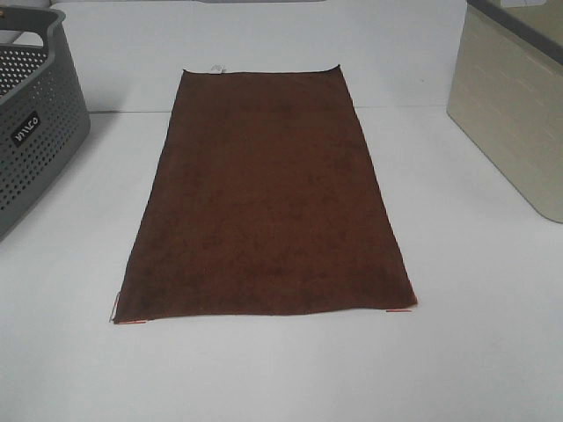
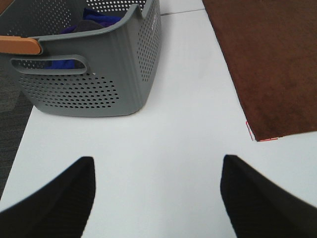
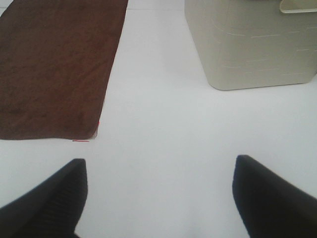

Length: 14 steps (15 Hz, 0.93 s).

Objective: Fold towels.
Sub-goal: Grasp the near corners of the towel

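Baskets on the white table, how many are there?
2. A grey perforated plastic basket stands left of the dark reddish-brown terry towel; a beige solid-walled basket stands right of it. Others may lie out of frame.

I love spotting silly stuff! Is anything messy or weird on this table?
Nothing really stands out. The brown towel lies flat and spread out on the white table, not yet folded. It sits between the grey laundry basket and the beige bin. Nothing is spilled or tipped over.
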{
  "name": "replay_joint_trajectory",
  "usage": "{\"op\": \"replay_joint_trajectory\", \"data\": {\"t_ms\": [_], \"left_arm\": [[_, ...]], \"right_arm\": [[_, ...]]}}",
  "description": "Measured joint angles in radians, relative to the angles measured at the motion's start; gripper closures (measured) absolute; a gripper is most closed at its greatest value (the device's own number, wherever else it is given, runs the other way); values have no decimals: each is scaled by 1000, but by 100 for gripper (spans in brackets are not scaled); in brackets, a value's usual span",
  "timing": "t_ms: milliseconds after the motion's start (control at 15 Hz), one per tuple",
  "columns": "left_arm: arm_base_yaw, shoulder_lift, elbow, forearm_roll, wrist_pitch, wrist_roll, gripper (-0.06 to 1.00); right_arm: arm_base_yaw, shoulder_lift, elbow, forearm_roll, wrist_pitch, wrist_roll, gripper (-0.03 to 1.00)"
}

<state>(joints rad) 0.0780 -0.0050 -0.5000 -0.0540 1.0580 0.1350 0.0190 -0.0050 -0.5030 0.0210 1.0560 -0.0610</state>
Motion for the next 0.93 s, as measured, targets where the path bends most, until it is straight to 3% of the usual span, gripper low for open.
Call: {"op": "replay_joint_trajectory", "data": {"t_ms": [933], "left_arm": [[0, 0, 0, 0, 0, 0, 26]], "right_arm": [[0, 0, 0, 0, 0, 0, 21]]}}
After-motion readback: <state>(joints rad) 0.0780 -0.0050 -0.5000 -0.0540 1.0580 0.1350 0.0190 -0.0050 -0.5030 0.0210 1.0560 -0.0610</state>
